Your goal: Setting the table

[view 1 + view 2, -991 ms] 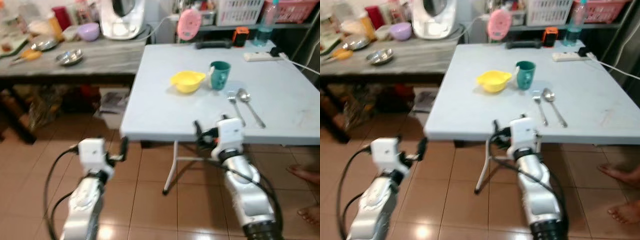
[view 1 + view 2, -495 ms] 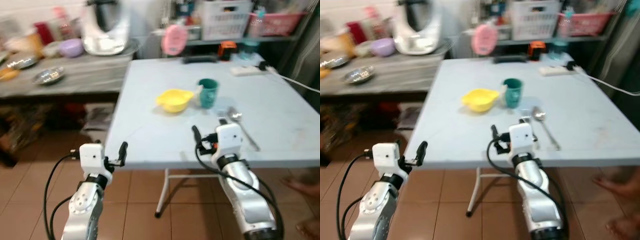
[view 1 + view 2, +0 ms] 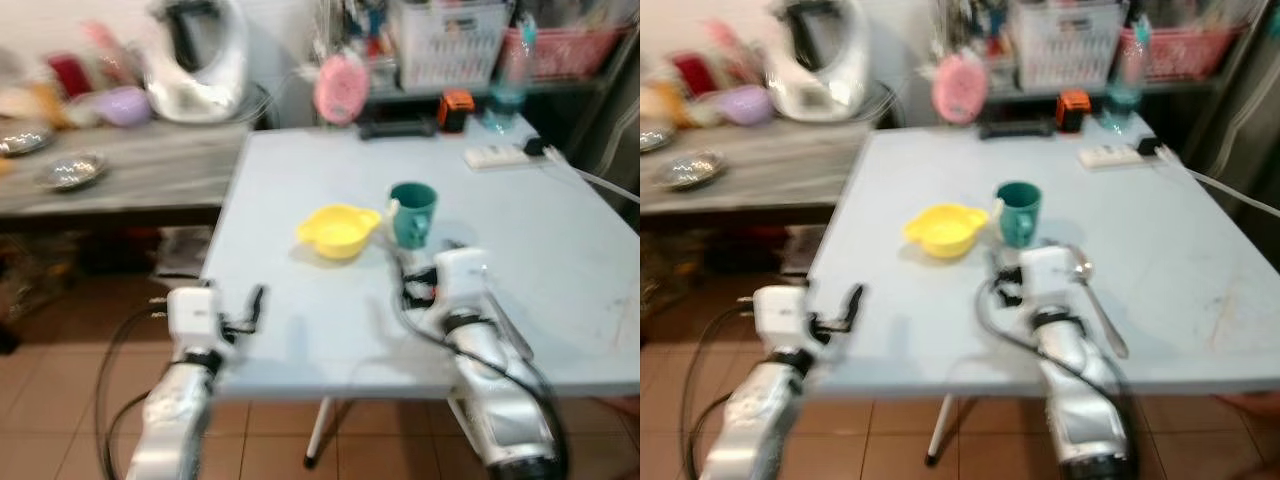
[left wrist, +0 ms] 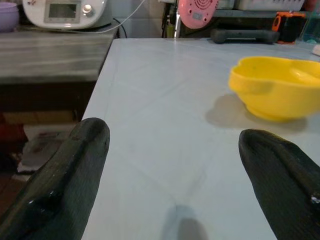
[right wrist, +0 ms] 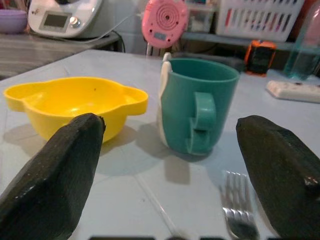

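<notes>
Bare table (image 3: 300, 330) near front edge; left pincer (image 4: 175, 185) and right pincer (image 5: 165, 185) low above it, spread wide, holding nothing, facing bowl (image 3: 338, 230), mug (image 3: 411, 213).

I see a smooth, matt pale-blue bench (image 4: 150, 125), a glossy yellow plastic bowl (image 5: 75, 102), a teal mug (image 5: 197, 105) with a soft sheen (plastic, it looks) and a shiny metal fork (image 5: 237, 210); my left claw (image 4: 170, 180) fingers (image 4: 65, 185) are glossy black
</notes>
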Available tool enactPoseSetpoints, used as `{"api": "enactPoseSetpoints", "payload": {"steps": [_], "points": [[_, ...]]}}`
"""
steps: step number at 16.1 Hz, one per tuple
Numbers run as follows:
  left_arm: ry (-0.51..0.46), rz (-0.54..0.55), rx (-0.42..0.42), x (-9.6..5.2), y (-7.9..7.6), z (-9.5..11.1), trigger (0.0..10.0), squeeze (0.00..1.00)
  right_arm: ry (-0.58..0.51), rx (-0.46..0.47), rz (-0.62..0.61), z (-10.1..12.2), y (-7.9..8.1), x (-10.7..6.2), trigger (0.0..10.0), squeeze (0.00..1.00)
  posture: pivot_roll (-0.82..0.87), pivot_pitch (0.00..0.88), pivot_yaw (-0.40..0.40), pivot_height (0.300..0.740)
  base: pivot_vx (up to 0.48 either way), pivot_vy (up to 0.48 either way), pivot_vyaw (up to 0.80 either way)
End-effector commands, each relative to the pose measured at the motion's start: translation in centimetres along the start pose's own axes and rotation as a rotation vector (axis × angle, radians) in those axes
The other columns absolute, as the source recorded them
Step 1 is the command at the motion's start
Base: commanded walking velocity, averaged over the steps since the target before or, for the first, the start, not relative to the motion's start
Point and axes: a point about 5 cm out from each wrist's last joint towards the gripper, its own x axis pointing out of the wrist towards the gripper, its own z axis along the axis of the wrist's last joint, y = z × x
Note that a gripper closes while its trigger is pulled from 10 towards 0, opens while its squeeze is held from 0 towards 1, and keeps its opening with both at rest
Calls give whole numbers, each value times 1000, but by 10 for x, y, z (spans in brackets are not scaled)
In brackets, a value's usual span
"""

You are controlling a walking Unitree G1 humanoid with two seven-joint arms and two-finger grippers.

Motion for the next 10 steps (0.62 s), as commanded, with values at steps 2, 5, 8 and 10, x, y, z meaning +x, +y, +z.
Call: {"api": "enactPoseSetpoints", "payload": {"steps": [2, 5, 8, 10], "points": [[-20, -25, -15, 3, -7, 4, 10000, 0, -2, -18, -18, 2, -9, 0, 10000, 0, -145, 4, 75, 740, 0, 0, 0], [13, -32, -17, 3, -6, 2, 10000, 0, -1, -22, -11, 2, -9, -1, 10000, 0, -145, 3, 71, 740, 0, 0, 0], [87, -21, 0, 5, -3, 2, 10000, 0, 15, -20, -16, -2, -11, -10, 10000, 0, -148, 17, 83, 740, 0, 0, 0], [92, -28, -27, 9, -6, 8, 10000, 0, 38, -25, -21, -7, -12, -19, 10000, 0, -161, 31, 99, 740, 0, 0, 0]]}}
